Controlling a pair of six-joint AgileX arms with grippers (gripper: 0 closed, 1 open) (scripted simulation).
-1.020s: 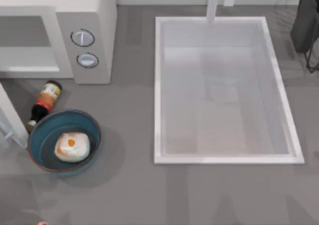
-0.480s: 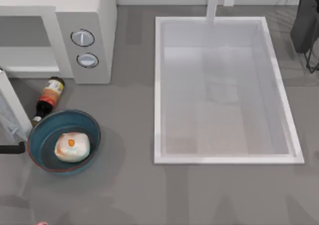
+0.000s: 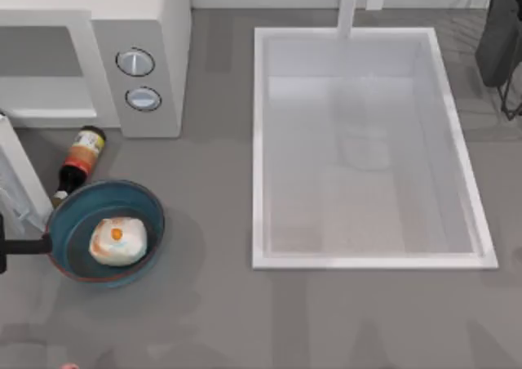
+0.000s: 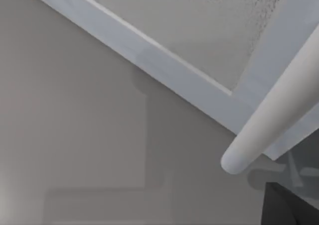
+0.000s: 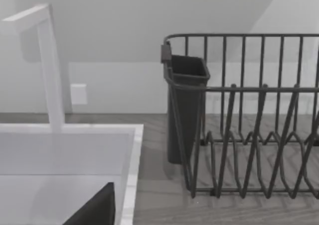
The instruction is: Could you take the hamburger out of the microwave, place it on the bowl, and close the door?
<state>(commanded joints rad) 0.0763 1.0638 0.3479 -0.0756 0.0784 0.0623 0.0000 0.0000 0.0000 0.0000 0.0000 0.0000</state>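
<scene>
hamburger (image 3: 118,241) in bowl (image 3: 69,214), below microwave (image 3: 151,34) = done | door (image 3: 20,177) open, closing left | left gripper (image 3: 12,246) left of bowl, fingers unclear

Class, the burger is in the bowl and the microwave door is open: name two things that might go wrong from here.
1. The door swinging shut might catch the bottle lying in front of the microwave.
2. The dark arm part at the bowl rim might nudge it and shift the hamburger.
</scene>
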